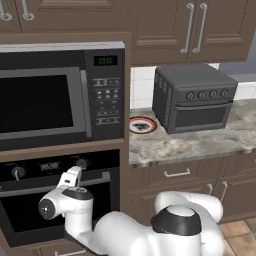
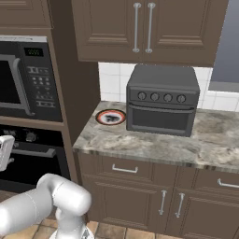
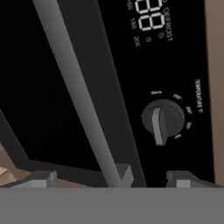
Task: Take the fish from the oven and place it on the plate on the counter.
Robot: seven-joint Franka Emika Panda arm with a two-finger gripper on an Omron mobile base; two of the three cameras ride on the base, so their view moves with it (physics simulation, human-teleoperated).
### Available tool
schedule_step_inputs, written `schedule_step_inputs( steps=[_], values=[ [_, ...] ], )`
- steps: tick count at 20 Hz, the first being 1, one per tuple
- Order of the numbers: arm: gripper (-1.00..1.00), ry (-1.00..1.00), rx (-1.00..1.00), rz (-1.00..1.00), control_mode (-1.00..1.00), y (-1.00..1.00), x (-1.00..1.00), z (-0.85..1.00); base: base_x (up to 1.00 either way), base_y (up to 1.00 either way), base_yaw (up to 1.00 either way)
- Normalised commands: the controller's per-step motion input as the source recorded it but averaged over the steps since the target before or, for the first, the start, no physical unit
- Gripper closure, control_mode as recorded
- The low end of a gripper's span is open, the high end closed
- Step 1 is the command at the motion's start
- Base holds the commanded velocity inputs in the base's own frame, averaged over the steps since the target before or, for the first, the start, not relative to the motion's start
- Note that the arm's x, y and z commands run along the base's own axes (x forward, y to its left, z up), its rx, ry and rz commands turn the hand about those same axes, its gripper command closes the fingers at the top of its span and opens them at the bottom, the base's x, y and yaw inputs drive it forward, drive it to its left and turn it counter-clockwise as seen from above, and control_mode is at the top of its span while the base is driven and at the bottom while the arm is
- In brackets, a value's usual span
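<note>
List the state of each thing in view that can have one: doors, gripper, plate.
oven: door shut, handle not yet gripped
gripper: open, right at the oven's handle
microwave: door shut, display lit
toaster oven: door shut
plate: on the counter, left of the toaster oven, a fish on it
upper cabinets: doors shut

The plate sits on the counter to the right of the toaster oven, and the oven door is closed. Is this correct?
Not quite. The plate sits on the counter to the left of the toaster oven, as the right base view shows. The oven door is indeed closed.
</note>
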Motion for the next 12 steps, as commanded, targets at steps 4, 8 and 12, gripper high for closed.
schedule_step_inputs(
  steps=[4, 8, 12],
  values=[
    [-1.0, 0.02, -0.11, 0.03, -1.0, 0.16, 0.37, 0.0, 0.0, 0.0, 0.0],
    [-1.0, 0.0, -0.2, 0.15, -1.0, 0.33, 0.15, 0.0, 0.0, 0.0, 0.0],
    [-1.0, 0.0, -0.21, 0.2, -1.0, 0.34, 0.02, -0.03, 0.0, 0.0, 0.0]
  ],
)
